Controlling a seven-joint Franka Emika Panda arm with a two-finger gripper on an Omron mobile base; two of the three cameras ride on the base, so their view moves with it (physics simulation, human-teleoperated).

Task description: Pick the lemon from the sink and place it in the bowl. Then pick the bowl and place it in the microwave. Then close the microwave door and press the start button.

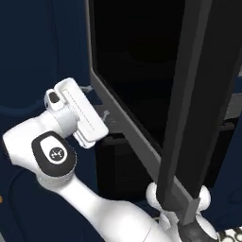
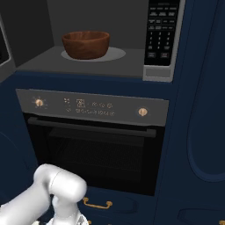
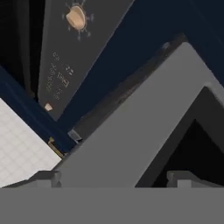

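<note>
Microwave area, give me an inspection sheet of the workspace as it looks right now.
Surface: grey microwave floor with a pale round turntable under the bowl.
Job's things: bowl upright inside the cavity; lemon cannot be seen over its rim; microwave door swung open.
Clutter: nothing seen.
Claw: claw open, empty, fingertips at the door's grey frame.
Cables: nothing seen.
Surroundings: oven with brass knobs below, navy cabinets.
</note>
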